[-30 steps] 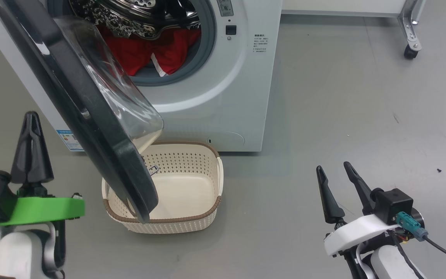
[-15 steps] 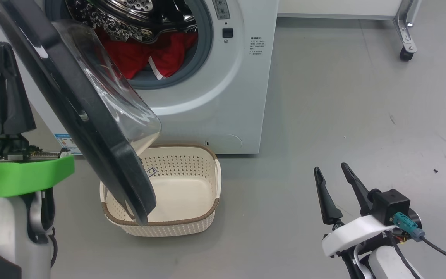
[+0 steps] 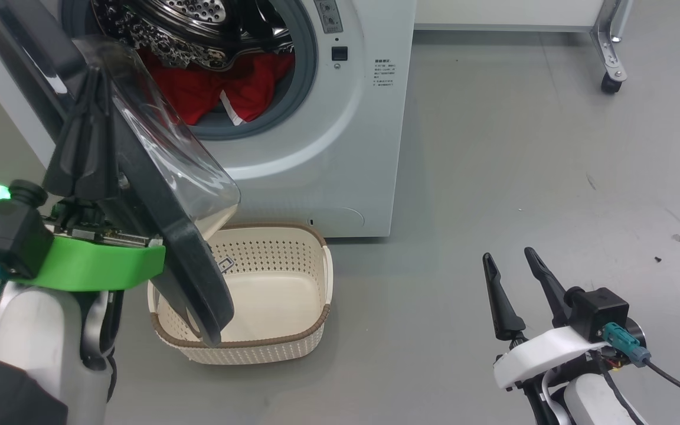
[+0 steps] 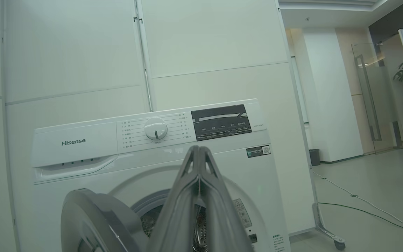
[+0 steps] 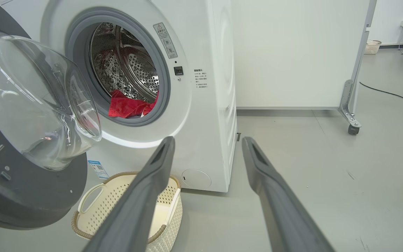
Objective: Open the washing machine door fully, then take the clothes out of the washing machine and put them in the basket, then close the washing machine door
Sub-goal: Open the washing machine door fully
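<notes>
My left claw (image 3: pixel 92 79), fingers pressed together on nothing, stood by the outer face of the part-open washing machine door (image 3: pixel 163 236); my right claw (image 3: pixel 509 255), spread and empty, hung low; the clothes (image 3: pixel 245 88) lay in the washing machine (image 3: pixel 340 147), the basket (image 3: pixel 293 343) just beneath the door.

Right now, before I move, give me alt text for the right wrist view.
The washing machine stands with its door swung open at left, red clothes lying in the drum. A cream basket sits on the floor below the door, and the right gripper rises from the bottom edge with its jaws apart.
</notes>
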